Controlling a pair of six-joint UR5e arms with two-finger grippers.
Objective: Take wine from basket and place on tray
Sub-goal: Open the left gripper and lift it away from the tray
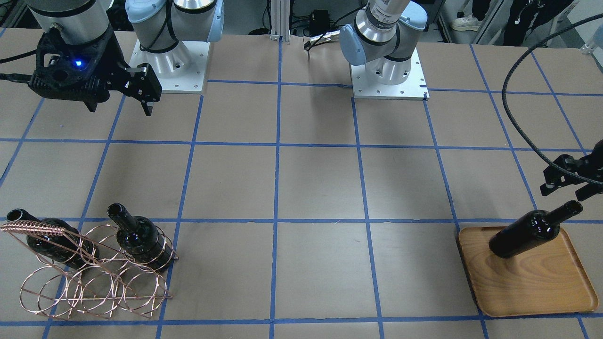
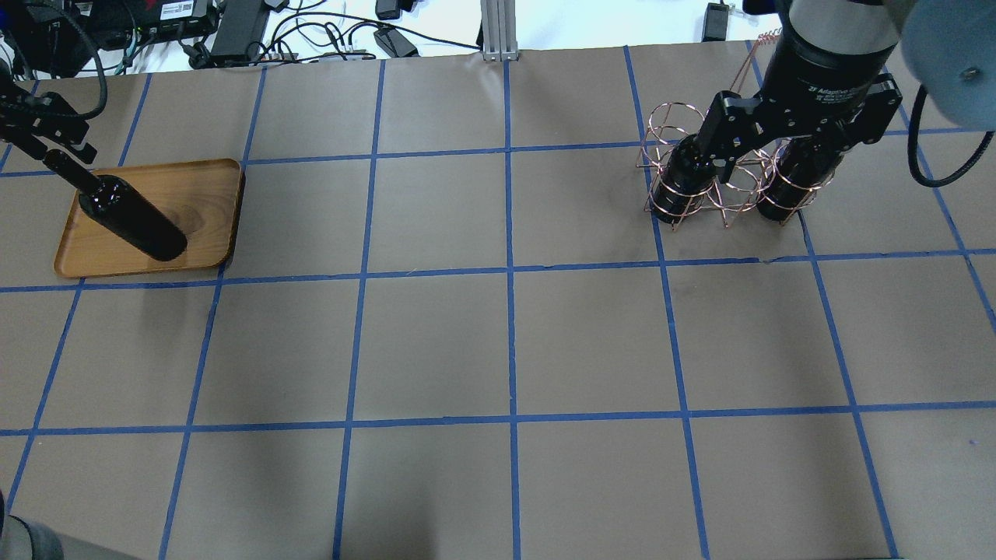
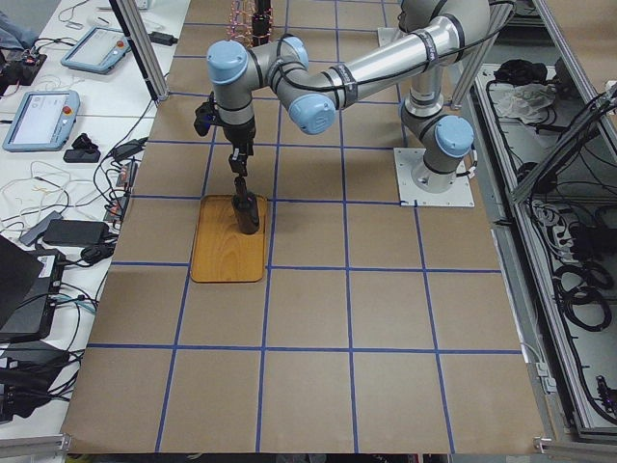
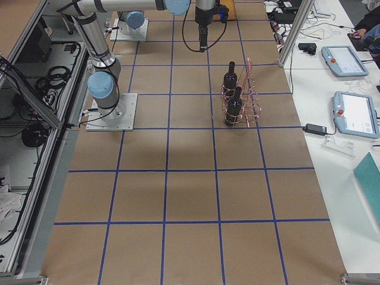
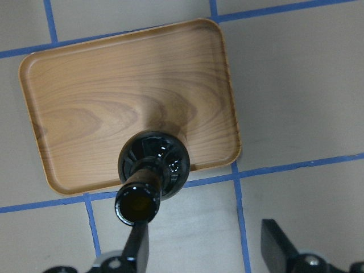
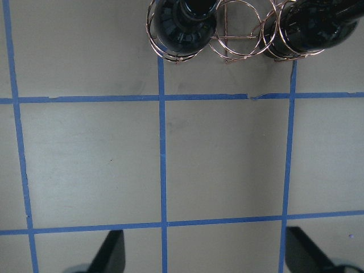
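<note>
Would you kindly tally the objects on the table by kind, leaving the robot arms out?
Wine bottles: 3 (tray bottle, basket bottle, other basket bottle)
Wire basket: 1
Wooden tray: 1
Total: 5

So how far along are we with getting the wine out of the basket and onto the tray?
Done: one wine bottle stands on the tray. In hand: nothing; the left hand is open beside that bottle's neck, and the right hand is open and empty, over the table near the basket. Left: two other bottles sit in the basket, if those are wanted too.
</note>
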